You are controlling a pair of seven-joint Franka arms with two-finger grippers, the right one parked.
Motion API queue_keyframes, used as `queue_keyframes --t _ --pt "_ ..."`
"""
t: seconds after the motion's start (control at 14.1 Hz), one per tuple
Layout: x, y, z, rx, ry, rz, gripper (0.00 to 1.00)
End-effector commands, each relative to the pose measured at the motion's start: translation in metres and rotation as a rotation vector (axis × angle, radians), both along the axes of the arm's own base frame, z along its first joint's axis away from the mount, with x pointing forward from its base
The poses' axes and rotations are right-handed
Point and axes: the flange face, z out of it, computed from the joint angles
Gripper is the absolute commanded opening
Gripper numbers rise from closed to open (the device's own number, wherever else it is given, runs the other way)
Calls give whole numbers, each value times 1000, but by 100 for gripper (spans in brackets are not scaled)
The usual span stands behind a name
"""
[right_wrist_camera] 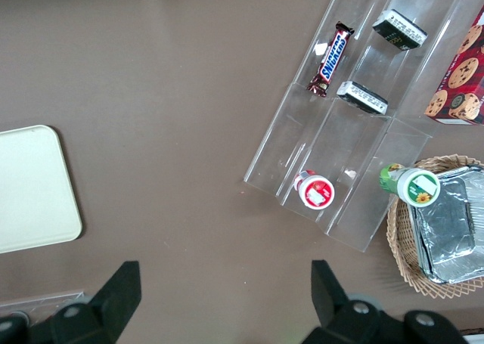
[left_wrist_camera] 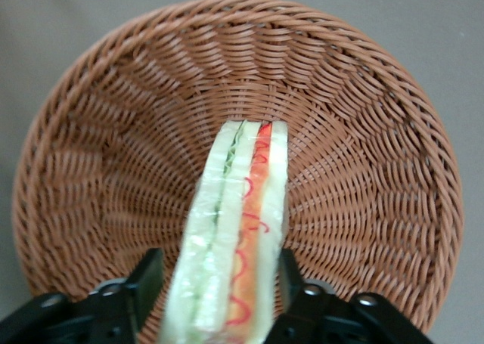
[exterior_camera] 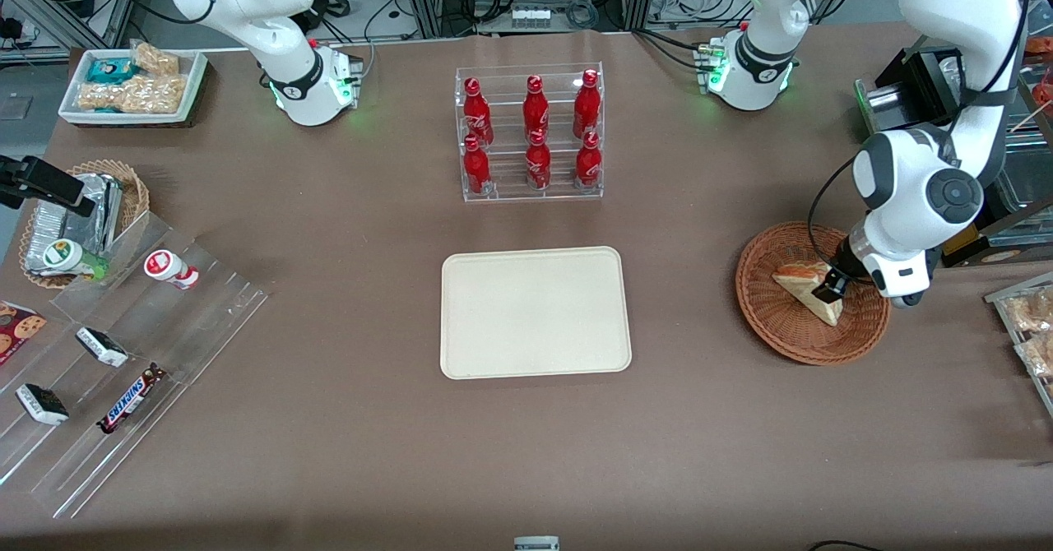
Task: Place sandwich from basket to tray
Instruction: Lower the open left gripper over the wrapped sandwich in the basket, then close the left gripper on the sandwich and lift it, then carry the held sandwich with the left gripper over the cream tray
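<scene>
The sandwich [exterior_camera: 800,282], a pale wedge with red, orange and green layers, lies in the round reddish-brown wicker basket [exterior_camera: 773,325] toward the working arm's end of the table. My left gripper [exterior_camera: 831,286] is down in the basket, straddling the sandwich. In the left wrist view the sandwich [left_wrist_camera: 238,223] stands between the two black fingers [left_wrist_camera: 147,276] over the basket [left_wrist_camera: 113,162]. One finger touches the bread and a narrow gap shows at the other. The gripper [left_wrist_camera: 219,267] is open. The cream tray [exterior_camera: 535,312] lies bare at the table's middle.
A clear rack of red bottles [exterior_camera: 531,136] stands farther from the front camera than the tray. Clear acrylic racks with snack bars [exterior_camera: 123,354], a tan basket of foil packets [exterior_camera: 82,214] and a white snack bin [exterior_camera: 132,86] are toward the parked arm's end.
</scene>
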Motion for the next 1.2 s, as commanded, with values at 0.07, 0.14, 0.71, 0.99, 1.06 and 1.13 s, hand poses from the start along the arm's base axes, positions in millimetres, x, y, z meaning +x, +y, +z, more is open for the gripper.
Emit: queue_keyframes --t 0.07,0.14,0.71,0.99,1.06,1.13 --pt "16 -7 18 6 -21 48 5" --pt "23 -18 30 4 11 28 5" --pt "49 -209 98 -82 69 -269 5" --pt "40 -324 106 -175 43 -464 5" --pt "34 -358 106 -167 28 -541 6" --pt "29 -388 99 -139 15 -616 7"
